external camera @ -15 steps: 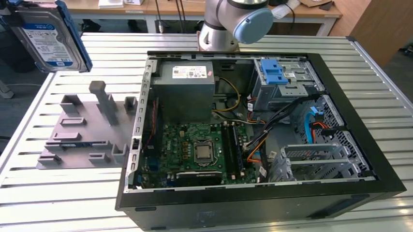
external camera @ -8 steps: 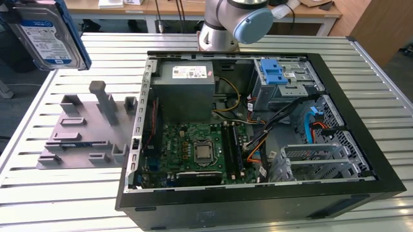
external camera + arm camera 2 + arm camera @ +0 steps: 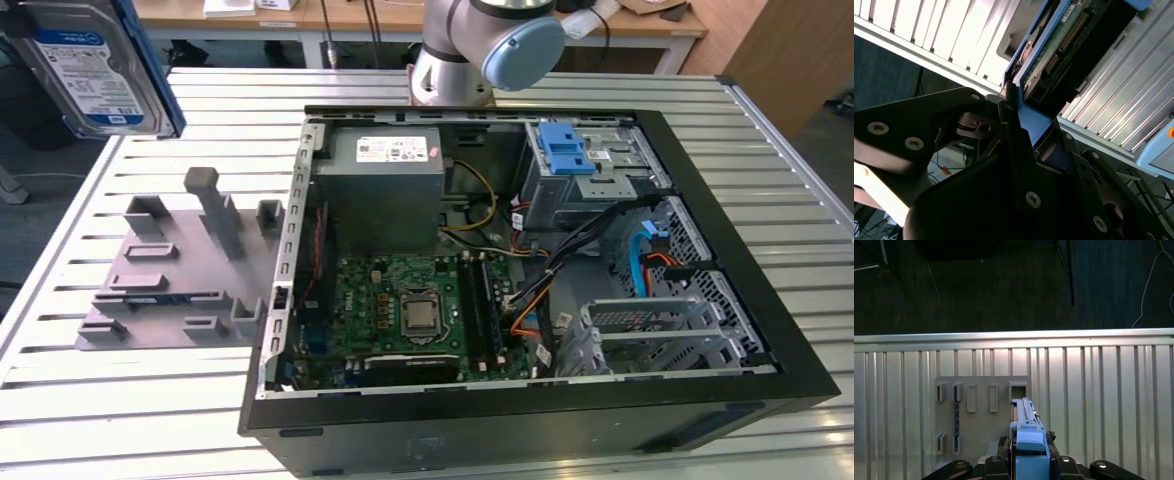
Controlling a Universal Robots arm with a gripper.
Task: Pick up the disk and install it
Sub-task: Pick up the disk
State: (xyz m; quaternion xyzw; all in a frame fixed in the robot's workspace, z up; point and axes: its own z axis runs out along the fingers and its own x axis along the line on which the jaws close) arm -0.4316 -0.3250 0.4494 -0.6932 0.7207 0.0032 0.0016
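Evidently I've got the gripper clamped on the blue frame of the disk, held aloft over the grey fixture by the bench edge, presumably to clear its slots.

Disk aloft clear of fixture posts, cables crossing open case beside drive cage

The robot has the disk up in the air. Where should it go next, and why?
Probably swing it sideways toward the open computer case: the end effector is shut on the disk, which hangs over the grey fixture, outside the case.
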